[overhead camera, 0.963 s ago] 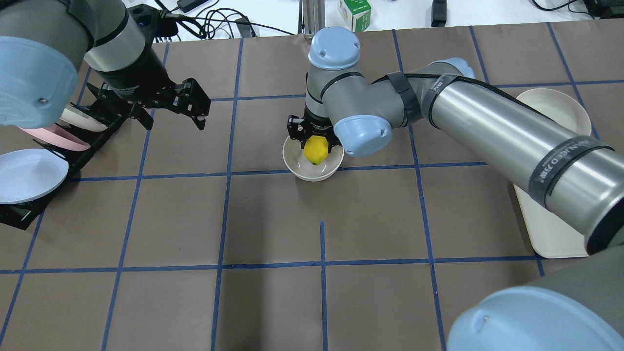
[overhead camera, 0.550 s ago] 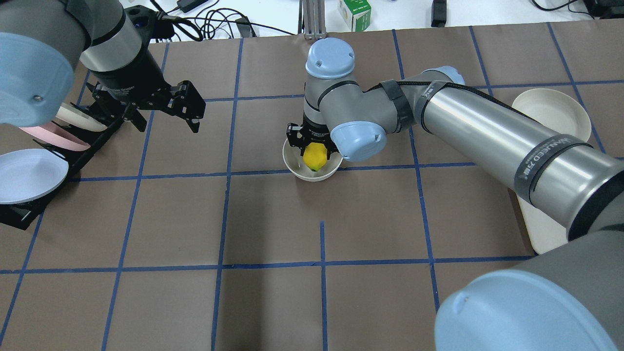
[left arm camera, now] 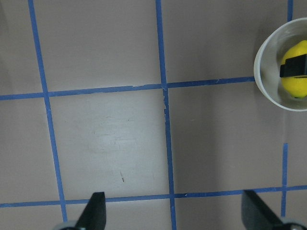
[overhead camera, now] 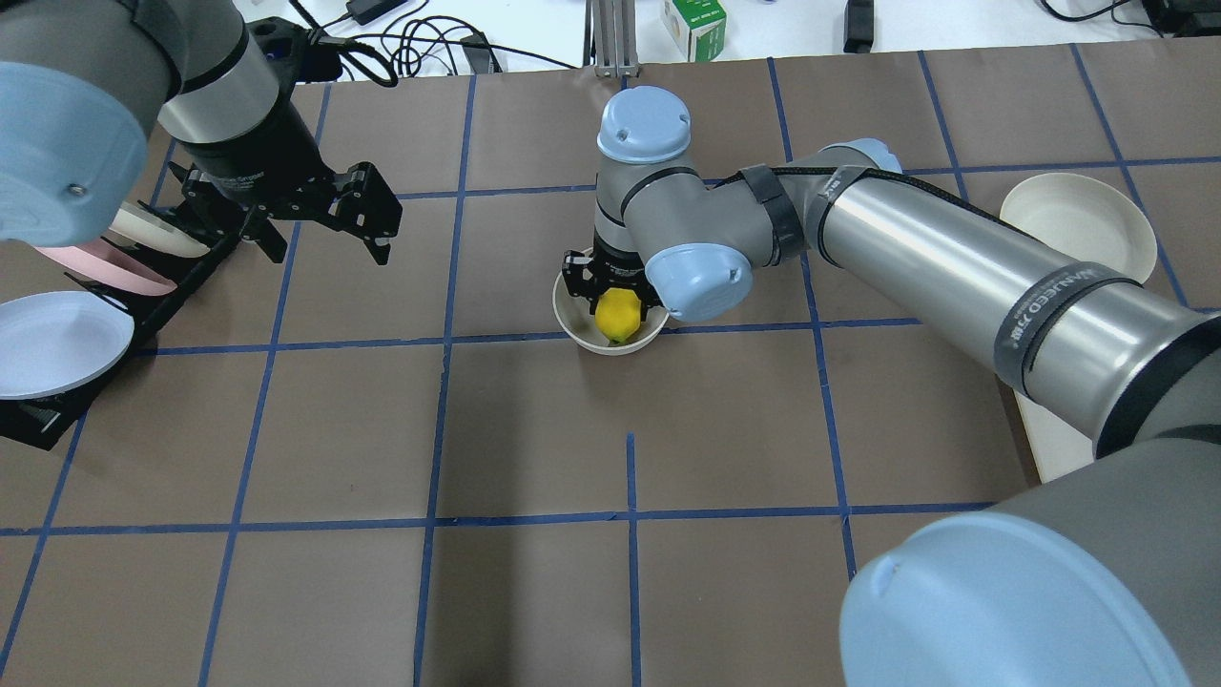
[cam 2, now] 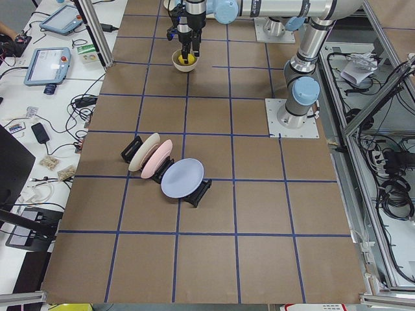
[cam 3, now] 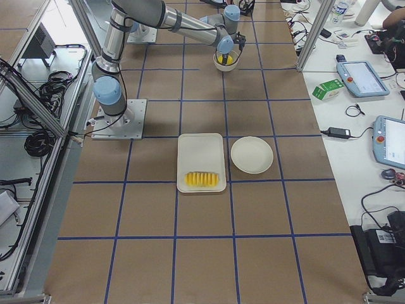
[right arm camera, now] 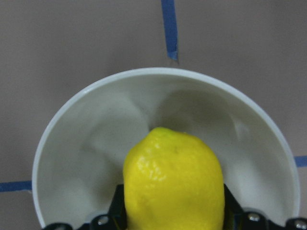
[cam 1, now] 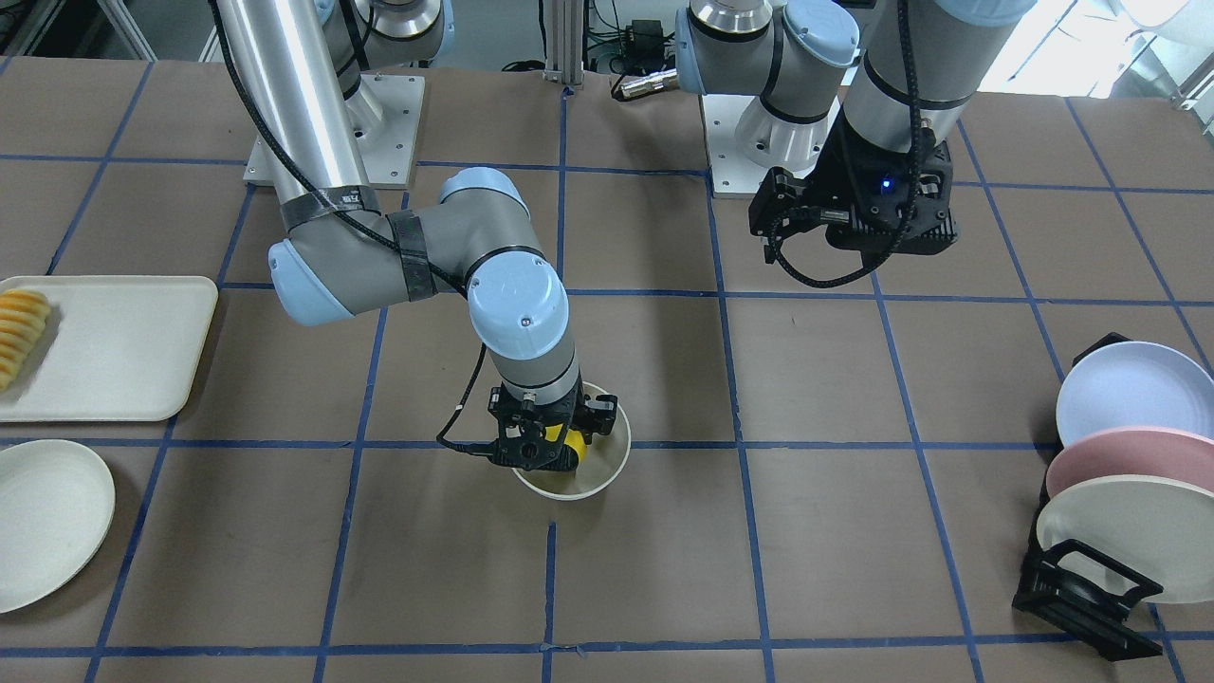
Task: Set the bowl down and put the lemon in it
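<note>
Brown paper crossed by blue tape lines covered the table (overhead camera: pixel 534 429). At the far left of the overhead view a black rack (overhead camera: pixel 38 420) held three plates on edge: a pale blue plate (overhead camera: pixel 52 343), a pink plate (overhead camera: pixel 105 267) and a cream plate (overhead camera: pixel 143 229). Just right of them, in the upper left, the left gripper (overhead camera: pixel 326 239) hung above bare table with its fingers (left arm camera: pixel 96 213) spread wide and nothing between them. Near the middle of the frame the bowl (overhead camera: pixel 572 320) stood upright on the table, against a blue line. The right gripper (overhead camera: pixel 616 303) reached straight down into it, fingers clenched on the lemon (overhead camera: pixel 618 315), which sat low inside the bowl's rim. The right wrist view showed the lemon filling the lower middle of the frame, with the bowl's wall curving around it. Whether the lemon touched the bowl's bottom could not be told. At the right edge lay a flat off-white plate (overhead camera: pixel 1078 224), with a pale tray (overhead camera: pixel 1045 439) below it, partly hidden by the arm.
</note>
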Available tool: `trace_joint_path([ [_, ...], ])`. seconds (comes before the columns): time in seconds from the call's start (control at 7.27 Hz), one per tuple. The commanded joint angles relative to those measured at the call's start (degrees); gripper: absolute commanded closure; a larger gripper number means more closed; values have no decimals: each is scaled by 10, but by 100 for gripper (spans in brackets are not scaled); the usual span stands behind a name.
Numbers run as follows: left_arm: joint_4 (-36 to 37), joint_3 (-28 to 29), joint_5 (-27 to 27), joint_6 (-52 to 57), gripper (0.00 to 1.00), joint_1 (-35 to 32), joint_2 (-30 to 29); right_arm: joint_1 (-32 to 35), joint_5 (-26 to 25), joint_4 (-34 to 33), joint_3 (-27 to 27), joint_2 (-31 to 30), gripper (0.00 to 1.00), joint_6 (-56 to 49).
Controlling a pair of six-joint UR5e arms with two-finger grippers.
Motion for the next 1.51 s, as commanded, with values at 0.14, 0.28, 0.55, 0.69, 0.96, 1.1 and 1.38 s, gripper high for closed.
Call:
trace_joint_path([
  [0.14,-1,0,0,0,0,1,0,0,-1,0,0,-3,1,4],
  [0.28,-2,-1,0,0,0,1,0,0,-6,2,-6,-7,0,4],
  [0.55,-1,3,-2,0,0,10,0,-15,-17,28,-8,-58,0,-19],
  [0.69,-1,3,-2,0,0,8,0,-35,-57,65,-7,-95,0,-27],
  [0.96,-1,1,-1,0,0,6,0,-120,-75,178,-7,-166,0,-69],
  [1.1,-1,1,-1,0,0,5,-1,-159,-82,227,-4,-227,0,-92],
  [1.38,-1,2,0,0,0,5,-3,-204,-75,318,-4,-305,0,-103],
])
